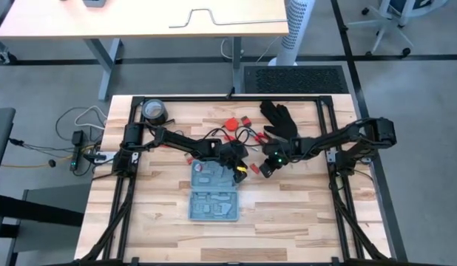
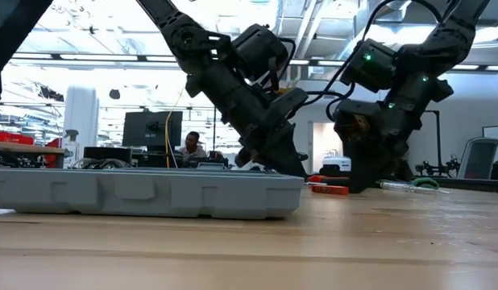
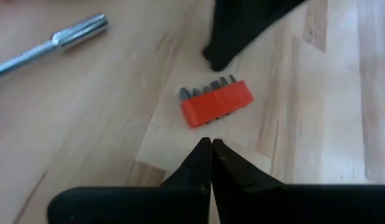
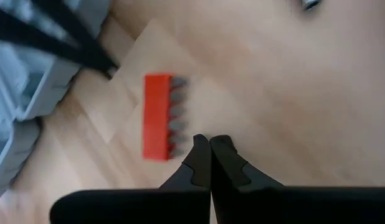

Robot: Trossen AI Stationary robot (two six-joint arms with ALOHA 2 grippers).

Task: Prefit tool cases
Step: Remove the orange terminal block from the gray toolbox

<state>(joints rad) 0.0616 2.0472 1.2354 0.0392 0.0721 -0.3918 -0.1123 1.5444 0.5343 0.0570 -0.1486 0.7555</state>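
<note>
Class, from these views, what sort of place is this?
Probably a robotics lab or workshop: a wooden table with a black frame, computer monitors behind, and a wheeled office chair on grey floor.

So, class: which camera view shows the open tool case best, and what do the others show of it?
The high view: it looks straight down on the whole tool case, open, moulded slots visible. The low view shows only its grey side wall. The right wrist view catches a blurred corner; the left wrist view shows none.

Grey carpet floor (image 1: 406, 74) surrounds the table; a light wooden desk (image 1: 140, 18) stands beyond, office chair base (image 1: 387, 33) nearby; ceiling lights (image 2: 88, 32) glow brightly
</note>
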